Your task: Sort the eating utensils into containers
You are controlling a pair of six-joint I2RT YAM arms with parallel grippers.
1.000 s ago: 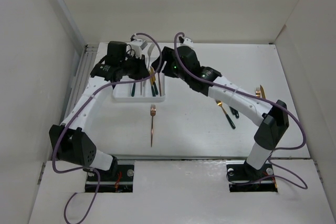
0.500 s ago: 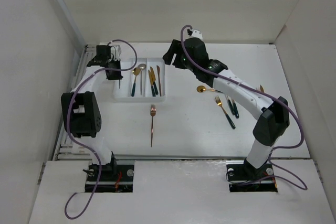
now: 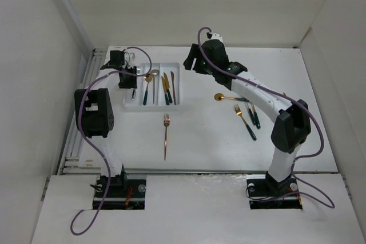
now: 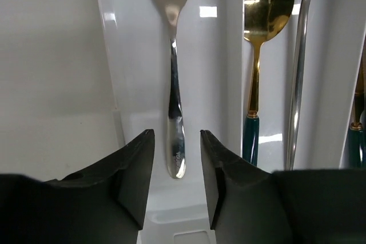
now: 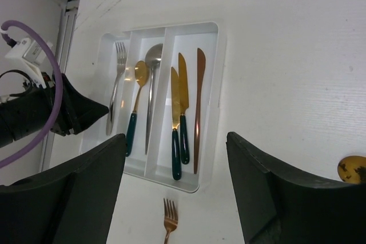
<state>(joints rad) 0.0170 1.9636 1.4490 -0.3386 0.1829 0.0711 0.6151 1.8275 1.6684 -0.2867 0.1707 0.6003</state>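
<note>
The white three-compartment tray (image 3: 172, 107) lies at the back left. Its left compartment holds a silver fork (image 4: 174, 84). The middle holds a gold spoon with a green handle (image 4: 260, 55) and a silver spoon (image 4: 300, 55). The right holds two gold green-handled knives (image 5: 174, 118) and a copper knife (image 5: 198, 107). My left gripper (image 4: 177, 181) is open and empty, its jaws either side of the silver fork's handle end; in the top view it (image 3: 128, 81) is at the tray's left side. My right gripper (image 5: 176, 136) is open and empty, high over the tray's right edge (image 3: 191, 62).
A copper fork (image 3: 166, 135) lies on the table in front of the tray. To the right lie a gold spoon (image 3: 220, 97) and green-handled utensils (image 3: 247, 121). Another gold piece (image 3: 283, 99) shows beside the right arm. White walls stand close on both sides.
Both grippers were crowded over the tray. The left one has moved to the tray's left compartment, its arm folded back. The right one has pulled back and to the right.
</note>
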